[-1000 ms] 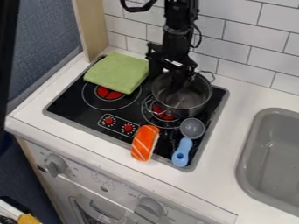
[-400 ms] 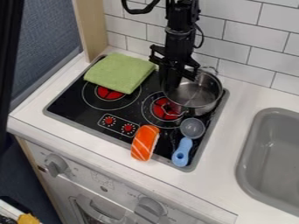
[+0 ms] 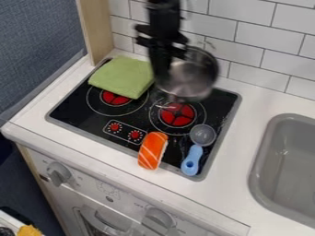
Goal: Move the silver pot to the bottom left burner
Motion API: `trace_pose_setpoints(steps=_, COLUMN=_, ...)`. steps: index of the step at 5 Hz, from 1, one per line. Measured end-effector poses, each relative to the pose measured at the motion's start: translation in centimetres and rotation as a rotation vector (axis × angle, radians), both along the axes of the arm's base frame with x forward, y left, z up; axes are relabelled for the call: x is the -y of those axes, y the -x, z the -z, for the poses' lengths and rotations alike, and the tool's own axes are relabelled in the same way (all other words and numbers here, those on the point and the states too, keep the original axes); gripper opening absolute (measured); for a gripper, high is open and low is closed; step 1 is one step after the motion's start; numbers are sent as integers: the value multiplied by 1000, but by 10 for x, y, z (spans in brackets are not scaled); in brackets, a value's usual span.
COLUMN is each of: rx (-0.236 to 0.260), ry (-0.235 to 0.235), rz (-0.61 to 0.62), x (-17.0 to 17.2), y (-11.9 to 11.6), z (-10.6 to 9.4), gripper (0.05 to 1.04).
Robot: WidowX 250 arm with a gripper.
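Up at the back of the stove, my gripper [image 3: 161, 69] is shut on the left rim of the silver pot [image 3: 189, 77]. The pot hangs above the stove's rear part, tilted a little and blurred, to the right of the green cloth. Below it the right-hand red burner [image 3: 177, 114] lies uncovered. The left-hand red burner [image 3: 114, 97] shows just below the cloth, with its rings on the black stovetop [image 3: 80, 107].
A green cloth [image 3: 124, 76] covers the stove's back left. An orange sushi toy [image 3: 152, 150] and a blue-handled ladle [image 3: 193, 156] lie along the front right. The grey sink [image 3: 289, 170] is at right, the tiled wall [image 3: 261, 50] behind.
The pot first shifted right, then rose and swung back left with my gripper on its rim, uncovering the right-hand burner. Cloth, sushi toy and ladle stayed put.
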State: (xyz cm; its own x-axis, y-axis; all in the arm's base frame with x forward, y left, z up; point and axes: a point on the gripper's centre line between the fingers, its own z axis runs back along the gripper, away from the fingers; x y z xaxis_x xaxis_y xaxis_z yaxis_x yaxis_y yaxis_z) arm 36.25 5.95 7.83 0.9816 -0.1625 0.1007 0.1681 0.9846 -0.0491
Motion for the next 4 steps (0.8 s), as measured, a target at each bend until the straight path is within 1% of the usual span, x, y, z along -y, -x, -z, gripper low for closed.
trace_pose_setpoints(steps=1, rx=-54, ry=-20, rz=12, x=-36, y=42, z=0, gripper=77)
trace_pose_setpoints(steps=2, rx=-120, ry=-102, rz=-39, x=-81, y=77, z=11, gripper=77)
trace_pose_setpoints(steps=3, rx=-152, ry=-180, rz=-97, x=-108, y=81, z=14, gripper=77)
trace_pose_setpoints(steps=4, rx=-205, ry=-202, rz=-126, x=-119, y=82, z=25, gripper=77)
